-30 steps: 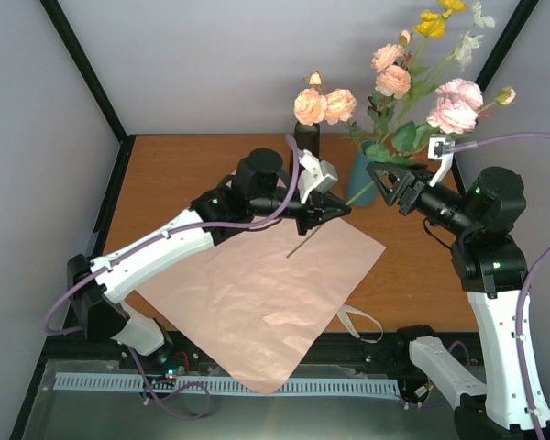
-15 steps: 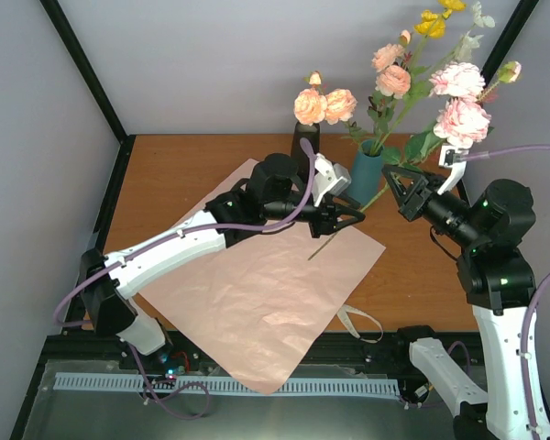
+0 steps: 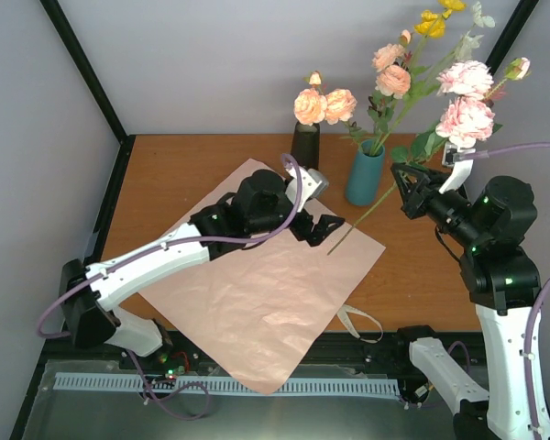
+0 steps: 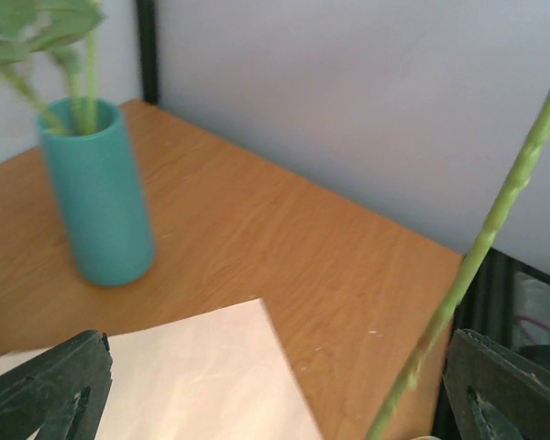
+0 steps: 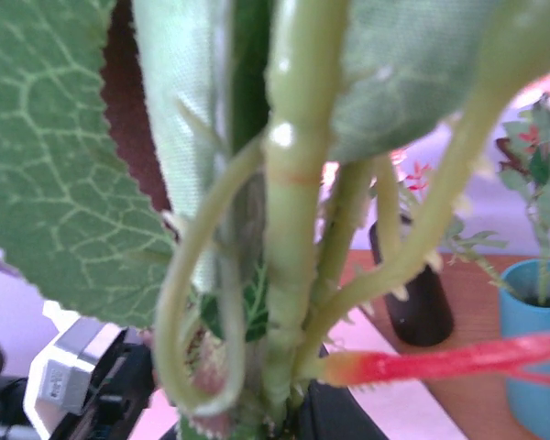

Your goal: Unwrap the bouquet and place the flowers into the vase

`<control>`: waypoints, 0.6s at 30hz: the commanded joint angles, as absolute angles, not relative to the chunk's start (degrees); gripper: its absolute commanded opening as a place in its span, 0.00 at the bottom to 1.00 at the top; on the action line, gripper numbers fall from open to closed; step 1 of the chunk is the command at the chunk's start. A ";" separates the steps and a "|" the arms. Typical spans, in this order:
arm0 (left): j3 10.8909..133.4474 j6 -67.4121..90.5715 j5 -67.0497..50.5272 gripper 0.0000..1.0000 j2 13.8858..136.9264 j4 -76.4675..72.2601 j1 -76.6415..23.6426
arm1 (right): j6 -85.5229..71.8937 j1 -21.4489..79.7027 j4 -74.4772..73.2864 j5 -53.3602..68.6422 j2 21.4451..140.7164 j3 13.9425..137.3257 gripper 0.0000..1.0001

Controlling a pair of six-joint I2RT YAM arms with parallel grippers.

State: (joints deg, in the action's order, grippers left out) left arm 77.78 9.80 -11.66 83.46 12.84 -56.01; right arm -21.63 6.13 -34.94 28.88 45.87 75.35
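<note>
Flowers [image 3: 394, 82] of the bouquet at a handover between arms, left to right.

Left: flat sheet of pink crinkled paper [image 3: 257, 293], spread open on the orange-brown wooden bench [image 3: 165, 174], with no stems lying on it.

Over the far right corner of the paper: left gripper [image 3: 326, 229], shut on a stem a second ago, now with jaws parted to their widest, holding nothing and drawn back a little. In the left wrist view, long thin green stem [image 4: 481, 247] crossing free between the spread jaws, apparently touching neither.

Behind: narrow black vase [image 3: 304, 145] with two peach roses. Just to its right, teal cylindrical vase [image 3: 364, 179], already holding several stems with pink, yellow and white heads.

Right: right gripper [image 3: 401, 183], open a second ago, now with jaws clamped shut on the upper stem among the leaves. Spray of large peach-pink rose heads [image 3: 465, 119] raised above and to the right of the teal vase, with the lower stem end hanging over the paper corner.

Near edge: loose beige ribbon [image 3: 357, 323] on the bench.

Meaning for the task: transfer complete, with the spray carried by the right arm alone. Unwrapping apparently finished. Probable remaining step: guiding the stem end into the mouth of the teal vase.
</note>
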 commanded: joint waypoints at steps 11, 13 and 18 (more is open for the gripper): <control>67.34 9.83 7.50 0.99 68.66 16.31 -47.18 | -12.19 6.15 -35.74 11.60 53.49 85.93 0.03; 65.78 9.07 8.03 0.99 66.88 16.26 -45.73 | -11.15 6.15 -35.12 10.03 55.85 88.88 0.03; 61.12 10.19 5.39 1.00 62.55 17.20 -38.40 | -11.08 6.15 -32.43 3.67 62.11 94.45 0.03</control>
State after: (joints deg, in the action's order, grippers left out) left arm 63.86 9.76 5.69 65.98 16.75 -43.20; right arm -12.75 6.13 -35.97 10.22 58.78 90.63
